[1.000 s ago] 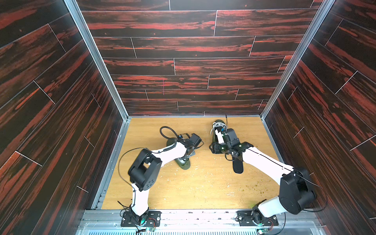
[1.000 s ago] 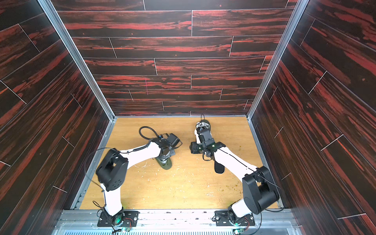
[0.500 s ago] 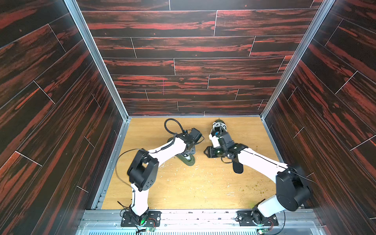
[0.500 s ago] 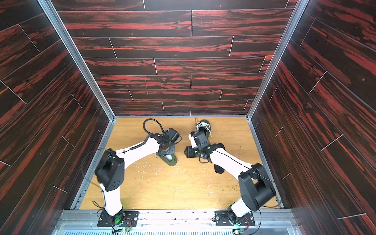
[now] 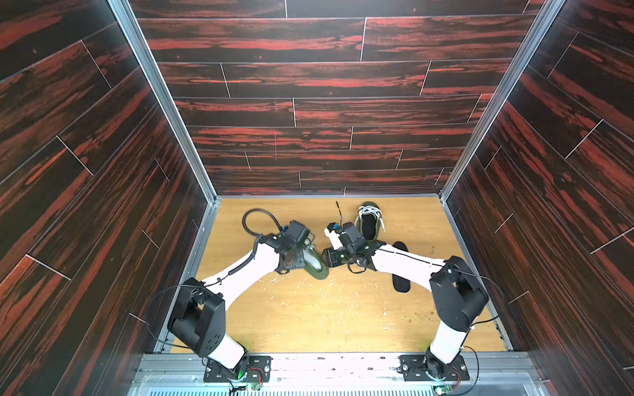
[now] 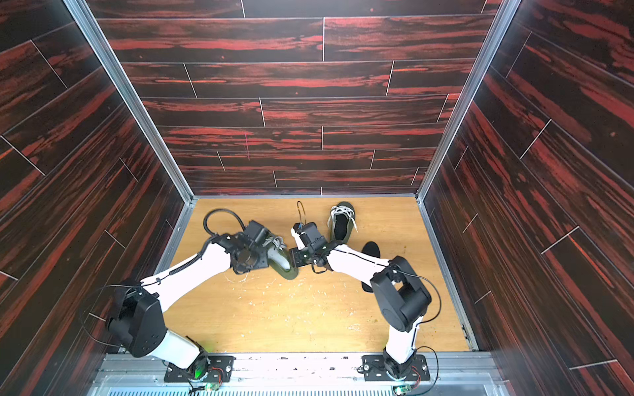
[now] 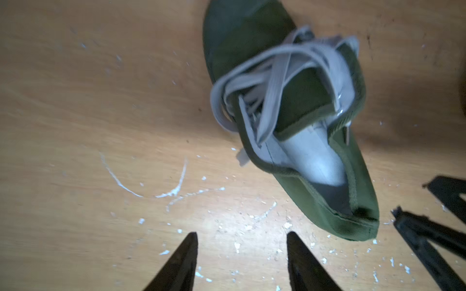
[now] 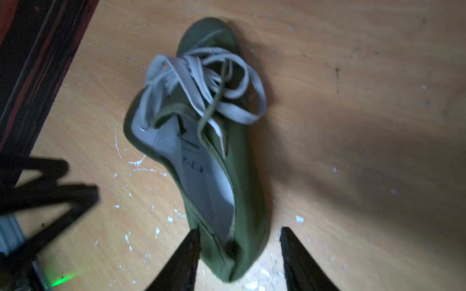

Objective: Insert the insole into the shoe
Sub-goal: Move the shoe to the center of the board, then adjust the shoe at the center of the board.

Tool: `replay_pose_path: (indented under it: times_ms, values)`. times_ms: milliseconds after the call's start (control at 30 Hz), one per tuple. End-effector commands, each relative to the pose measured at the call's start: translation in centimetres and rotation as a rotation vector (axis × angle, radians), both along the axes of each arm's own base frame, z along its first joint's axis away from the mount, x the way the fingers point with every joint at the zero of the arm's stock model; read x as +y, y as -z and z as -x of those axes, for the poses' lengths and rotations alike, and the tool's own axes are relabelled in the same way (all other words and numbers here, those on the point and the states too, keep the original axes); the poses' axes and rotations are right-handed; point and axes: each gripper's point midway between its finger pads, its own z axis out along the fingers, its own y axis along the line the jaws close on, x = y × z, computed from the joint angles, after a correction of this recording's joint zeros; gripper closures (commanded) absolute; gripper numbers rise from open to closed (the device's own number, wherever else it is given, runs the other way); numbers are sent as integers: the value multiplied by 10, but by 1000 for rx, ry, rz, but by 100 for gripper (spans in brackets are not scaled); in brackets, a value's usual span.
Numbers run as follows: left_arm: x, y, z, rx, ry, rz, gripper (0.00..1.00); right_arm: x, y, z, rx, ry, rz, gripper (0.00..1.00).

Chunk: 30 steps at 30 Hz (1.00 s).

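A green shoe (image 5: 317,266) (image 6: 282,261) with grey laces lies on the wooden table between my two arms, a pale grey lining showing inside it. The black insole (image 5: 401,285) (image 6: 372,248) lies flat on the table right of it, its middle hidden under my right forearm. My left gripper (image 7: 241,233) is open over bare table beside the shoe's (image 7: 239,32) heel and holds nothing. My right gripper (image 8: 240,229) is open, its jaws standing either side of the shoe's (image 8: 249,176) heel without closing on it.
A second green shoe (image 5: 370,223) (image 6: 341,223) with white laces and a dark inside stands at the back right. White flecks and scratches (image 7: 141,191) mark the table. Dark wood-pattern walls (image 5: 308,103) enclose the table on three sides.
My left gripper has gone from shut to open beside the middle shoe. My right gripper has moved left from near the back shoe to the middle shoe's heel.
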Motion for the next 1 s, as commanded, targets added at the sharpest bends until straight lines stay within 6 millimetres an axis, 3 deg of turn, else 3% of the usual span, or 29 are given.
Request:
replay_pose_path:
  times_ms: [0,167,533,800,967]
  values:
    - [-18,-5,-13,-47,-65,120,40,14,4,-12,-58,-46,26,45]
    - [-17,0,-25,-107,-160,158,39,26,9,-15,-70,-82,25,44]
    - [-10,31,-30,-74,-235,125,39,42,34,-23,-87,-65,52,39]
    - [9,62,-22,-37,-264,54,43,34,38,-39,-145,20,77,43]
    - [15,55,-15,-50,-256,58,50,18,35,-47,-136,99,46,50]
